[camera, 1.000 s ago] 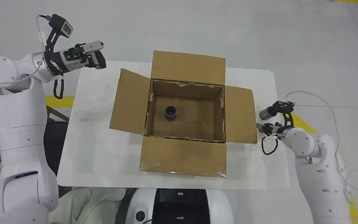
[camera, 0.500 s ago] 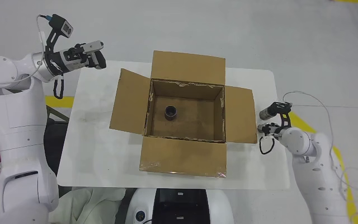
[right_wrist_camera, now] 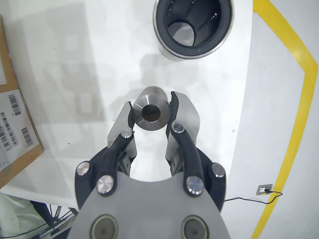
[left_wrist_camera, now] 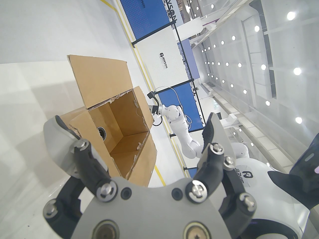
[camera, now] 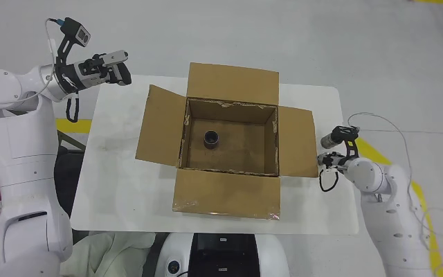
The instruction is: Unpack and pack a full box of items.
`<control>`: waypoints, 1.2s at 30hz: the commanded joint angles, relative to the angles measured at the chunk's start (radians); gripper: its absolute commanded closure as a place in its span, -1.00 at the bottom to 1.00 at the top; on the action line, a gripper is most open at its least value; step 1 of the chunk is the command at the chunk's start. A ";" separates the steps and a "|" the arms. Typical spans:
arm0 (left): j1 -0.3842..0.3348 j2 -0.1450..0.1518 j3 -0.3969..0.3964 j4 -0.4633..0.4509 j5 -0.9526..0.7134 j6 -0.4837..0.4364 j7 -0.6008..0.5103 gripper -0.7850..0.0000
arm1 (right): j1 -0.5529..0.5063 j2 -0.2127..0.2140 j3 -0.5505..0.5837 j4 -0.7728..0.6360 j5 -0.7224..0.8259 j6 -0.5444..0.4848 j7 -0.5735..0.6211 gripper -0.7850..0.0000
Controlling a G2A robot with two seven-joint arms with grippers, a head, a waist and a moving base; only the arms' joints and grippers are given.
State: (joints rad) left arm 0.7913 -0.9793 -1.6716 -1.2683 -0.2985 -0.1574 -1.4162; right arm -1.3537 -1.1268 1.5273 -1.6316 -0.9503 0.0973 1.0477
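On a white table (camera: 118, 173) with an open cardboard box (camera: 232, 83) at its centre, the right gripper (right_wrist_camera: 150, 119) clamps a small steel sleeve (right_wrist_camera: 152, 111), bore upright, near the right edge beside a larger bearing (right_wrist_camera: 193, 16). The box, one dark ring (camera: 211, 140) inside, lies leftward; the left gripper (camera: 127, 67) hangs open, farther off.

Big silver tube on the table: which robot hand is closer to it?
Right. The right gripper, fingers shut on a small metal cylinder, sits just beside the big silver tube. The left gripper hangs away across the box, fingers open.
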 commanded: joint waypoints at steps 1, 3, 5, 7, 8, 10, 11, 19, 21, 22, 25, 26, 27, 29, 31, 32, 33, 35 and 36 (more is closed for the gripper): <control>0.000 0.000 0.000 0.000 0.000 0.000 0.000 -1.00 | -0.021 0.003 0.016 -0.039 0.000 -0.001 0.007 1.00; 0.000 0.000 0.000 0.000 0.000 0.000 0.000 -1.00 | -0.045 0.006 0.032 -0.078 0.003 -0.001 0.012 1.00; 0.000 0.000 0.000 0.000 0.000 0.000 0.000 -1.00 | -0.067 0.008 0.048 -0.117 0.003 -0.001 0.012 1.00; 0.000 0.000 0.000 0.000 0.000 0.000 0.000 -1.00 | -0.090 0.011 0.065 -0.163 0.001 0.001 0.016 1.00; 0.000 0.000 0.000 0.000 0.000 0.000 0.000 -1.00 | -0.102 0.012 0.073 -0.184 0.000 0.005 0.018 1.00; 0.000 0.000 0.000 0.000 0.000 0.000 0.000 -1.00 | -0.124 0.014 0.088 -0.230 -0.003 0.009 0.018 1.00; 0.000 0.000 0.000 0.000 0.000 0.000 0.000 -1.00 | -0.134 0.014 0.096 -0.251 -0.004 0.010 0.018 1.00; 0.000 0.000 0.000 0.000 0.000 0.000 0.000 -1.00 | -0.195 0.020 0.147 -0.394 -0.002 0.002 -0.001 1.00; 0.000 0.000 0.000 0.000 0.000 0.000 0.000 -1.00 | -0.210 0.021 0.162 -0.424 -0.001 -0.003 -0.003 1.00; 0.000 0.000 0.000 0.000 0.000 0.000 0.000 -1.00 | -0.217 0.022 0.169 -0.439 -0.003 -0.003 -0.006 1.00; 0.000 0.000 0.000 0.000 0.000 0.000 0.000 -1.00 | -0.238 0.023 0.184 -0.482 -0.002 -0.007 -0.014 1.00; 0.000 0.000 0.000 0.000 0.000 0.000 0.000 -1.00 | -0.244 0.023 0.186 -0.498 -0.002 -0.010 -0.017 1.00; 0.000 0.000 0.000 0.000 0.000 0.000 0.000 -1.00 | -0.249 0.023 0.188 -0.511 -0.001 -0.012 -0.020 1.00; 0.000 0.000 0.000 0.000 0.000 0.000 0.000 -1.00 | -0.254 0.023 0.188 -0.537 -0.004 -0.013 -0.025 1.00; 0.000 0.000 0.000 0.000 0.000 0.000 0.000 -1.00 | -0.254 0.024 0.184 -0.557 -0.002 -0.018 -0.031 1.00; 0.000 0.000 0.000 0.000 0.000 0.000 0.000 -1.00 | -0.250 0.024 0.182 -0.569 -0.004 -0.019 -0.033 1.00; 0.000 0.000 0.000 0.000 0.000 0.000 0.000 -1.00 | -0.244 0.024 0.177 -0.579 -0.008 -0.022 -0.031 1.00; 0.000 0.000 0.000 0.000 0.000 0.000 0.000 -1.00 | -0.227 0.025 0.164 -0.599 -0.022 -0.028 -0.021 1.00; 0.000 0.000 0.000 0.000 0.000 0.000 0.000 -1.00 | -0.217 0.026 0.157 -0.611 -0.032 -0.031 -0.016 1.00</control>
State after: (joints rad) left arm 0.7913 -0.9793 -1.6716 -1.2683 -0.2985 -0.1574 -1.4162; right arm -1.5811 -1.1013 1.6914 -2.2319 -0.9734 0.0690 1.0264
